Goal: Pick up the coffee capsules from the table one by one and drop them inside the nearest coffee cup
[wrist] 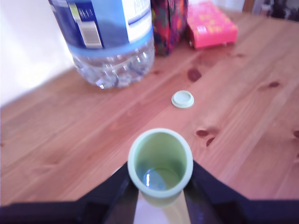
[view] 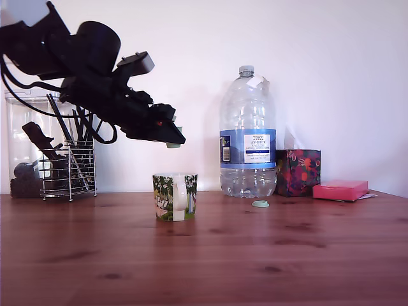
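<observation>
One small cup pinched in tool [wrist: 160, 186] above wood table [view: 255, 255], white wall bkgd.

Reddish wood counter [view: 268, 255], grained, knotted, faint sheen. Matt pale-green plastic cup [wrist: 160, 163], smooth. Clear glossy plastic bottle [view: 247, 137], paper label. Glazed, printed mug [view: 174, 196]. Shiny metal wire holder [view: 67, 171]. Matt black gripper [view: 171, 135].
</observation>
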